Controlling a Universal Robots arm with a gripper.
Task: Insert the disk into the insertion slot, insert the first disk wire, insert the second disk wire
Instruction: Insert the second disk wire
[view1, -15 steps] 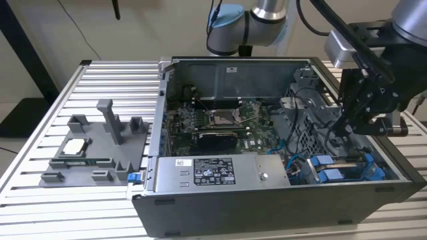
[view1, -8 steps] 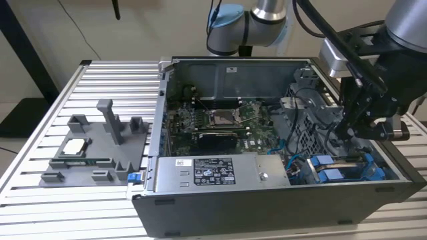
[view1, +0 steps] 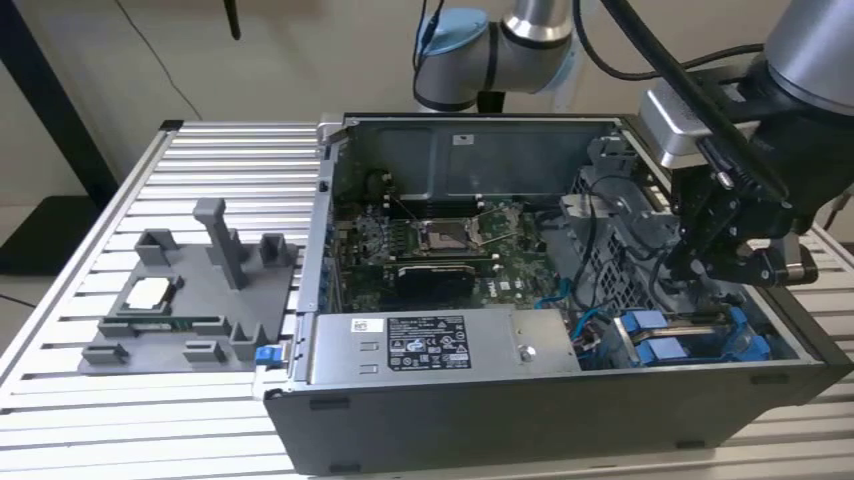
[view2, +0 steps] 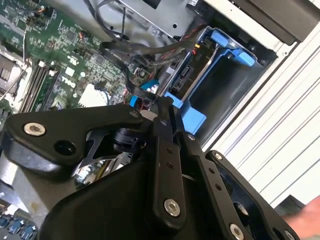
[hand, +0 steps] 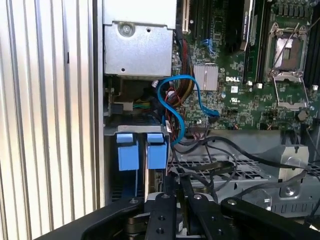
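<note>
Cables are the main hazard: a loose black bundle (view2: 135, 55) and a blue data cable (hand: 176, 107) sprawl beside the drive bay, and could catch or be pinched under the gripper (view1: 731, 262). Its fingers look pressed together on something thin, though I cannot tell what. It hangs at about 4 o'clock in the open case (view1: 534, 400), above the insertion slot (view1: 694, 335), where the disk (hand: 142, 150) appears seated by its blue handles. At 9 o'clock on the counter (view1: 80, 420) sits a grey parts tray (view1: 187, 300).
</note>
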